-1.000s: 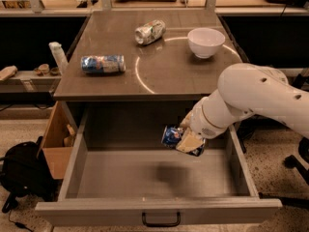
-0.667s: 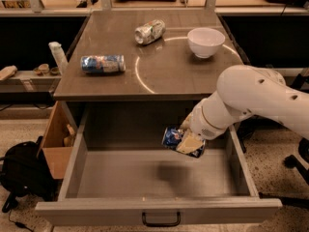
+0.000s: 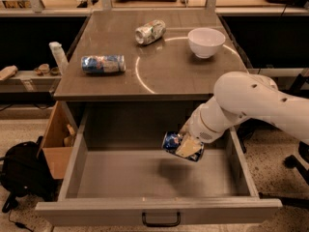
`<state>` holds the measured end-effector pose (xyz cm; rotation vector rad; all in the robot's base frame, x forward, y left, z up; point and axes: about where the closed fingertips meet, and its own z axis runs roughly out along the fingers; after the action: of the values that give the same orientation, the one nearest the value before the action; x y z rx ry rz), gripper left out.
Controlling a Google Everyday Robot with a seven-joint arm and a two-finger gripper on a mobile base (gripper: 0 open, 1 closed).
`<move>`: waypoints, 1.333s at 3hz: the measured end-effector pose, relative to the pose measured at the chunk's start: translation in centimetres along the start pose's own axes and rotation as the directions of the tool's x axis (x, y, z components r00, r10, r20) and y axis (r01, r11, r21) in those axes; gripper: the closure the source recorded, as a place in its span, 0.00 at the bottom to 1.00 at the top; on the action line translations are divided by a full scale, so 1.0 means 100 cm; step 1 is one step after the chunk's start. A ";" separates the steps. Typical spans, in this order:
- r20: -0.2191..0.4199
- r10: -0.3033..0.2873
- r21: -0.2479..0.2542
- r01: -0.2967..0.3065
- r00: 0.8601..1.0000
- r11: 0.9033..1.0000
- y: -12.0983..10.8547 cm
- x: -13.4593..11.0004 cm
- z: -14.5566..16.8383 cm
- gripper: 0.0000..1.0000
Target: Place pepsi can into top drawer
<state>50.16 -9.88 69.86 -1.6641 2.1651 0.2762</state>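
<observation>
The top drawer [image 3: 72,173] is pulled wide open below the counter, with a grey inside and a small black handle [image 3: 161,221] on its front panel. My gripper [image 3: 187,148] is shut on the pepsi can [image 3: 172,142], a dark blue can held on its side. It hangs inside the drawer's opening, right of the middle, above the drawer floor. A shadow lies on the floor below it. The white arm [image 3: 251,103] reaches in from the right.
On the counter [image 3: 159,76] lie a light-blue-and-white can [image 3: 103,64], a silver-green can [image 3: 149,31] and a white bowl [image 3: 206,41]. A cardboard box [image 3: 55,144] and a black bag [image 3: 21,175] sit left of the drawer.
The gripper and the can have moved down a little inside the drawer.
</observation>
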 end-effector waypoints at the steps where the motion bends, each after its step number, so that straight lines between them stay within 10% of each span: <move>1: 0.001 0.053 -0.041 -0.053 0.999 0.998 -0.001 0.017 0.029 1.00; 2: -0.010 0.103 -0.082 -0.103 0.995 0.991 -0.001 0.037 0.056 1.00; 4: -0.010 0.104 -0.087 -0.105 0.994 0.991 0.000 0.038 0.058 0.58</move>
<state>50.40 -10.95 63.00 -1.6008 2.2787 0.4017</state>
